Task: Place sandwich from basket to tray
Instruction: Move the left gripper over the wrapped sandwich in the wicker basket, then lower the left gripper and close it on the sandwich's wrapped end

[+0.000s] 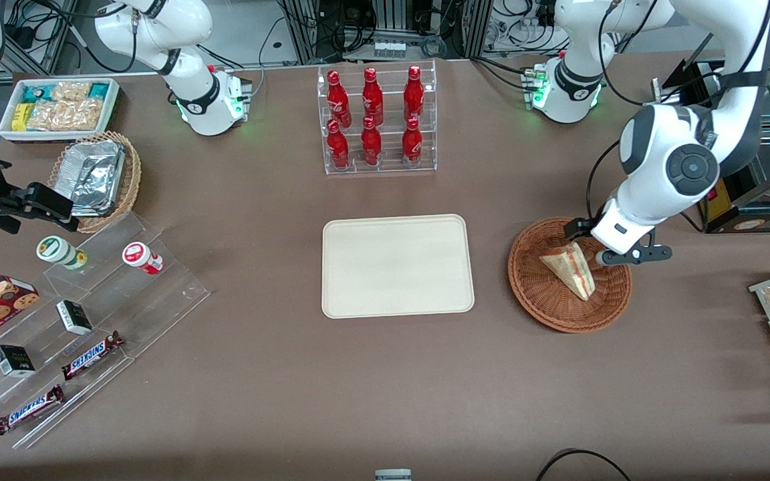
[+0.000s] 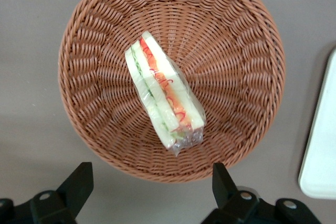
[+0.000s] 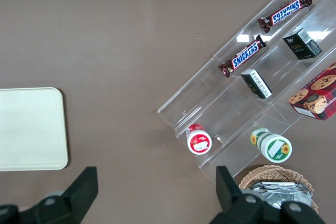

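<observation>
The left arm's black two-finger gripper [image 2: 152, 184], spread wide and empty, hovers above the round reddish-brown wicker basket [image 2: 94, 40], just off the clear-wrapped triangular sandwich [image 2: 163, 90] lying inside, whose long axis runs slantwise to the finger line, pointing toward the gap.

The working left arm reaches down from the upper right of the front view, elbow bent, white forearm angled toward the centre right. Its gripper [image 1: 592, 242] hangs there pointing downward, both dark fingers [image 2: 79, 182] spread wide apart with nothing between them.
</observation>
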Action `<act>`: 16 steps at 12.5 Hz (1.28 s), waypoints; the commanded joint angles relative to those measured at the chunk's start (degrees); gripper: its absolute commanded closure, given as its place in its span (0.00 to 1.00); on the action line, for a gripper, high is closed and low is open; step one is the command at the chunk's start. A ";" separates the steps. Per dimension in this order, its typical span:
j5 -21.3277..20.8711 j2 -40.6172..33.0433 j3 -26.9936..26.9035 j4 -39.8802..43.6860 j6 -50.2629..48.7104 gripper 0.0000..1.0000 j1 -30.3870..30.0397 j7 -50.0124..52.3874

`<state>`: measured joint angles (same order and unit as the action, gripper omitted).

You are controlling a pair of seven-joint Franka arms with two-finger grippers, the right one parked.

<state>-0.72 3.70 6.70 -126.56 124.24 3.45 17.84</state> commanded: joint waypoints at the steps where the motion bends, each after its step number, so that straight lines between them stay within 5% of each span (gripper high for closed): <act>1: 0.11 0.69 0.78 -1.14 3.46 0.00 0.41 11.56; 9: 0.20 5.44 1.30 -0.97 8.91 0.00 0.41 45.06; 16: -0.15 10.89 1.30 -0.70 12.96 0.00 0.33 47.55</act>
<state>-0.72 13.40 8.00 -127.42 135.56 3.59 64.22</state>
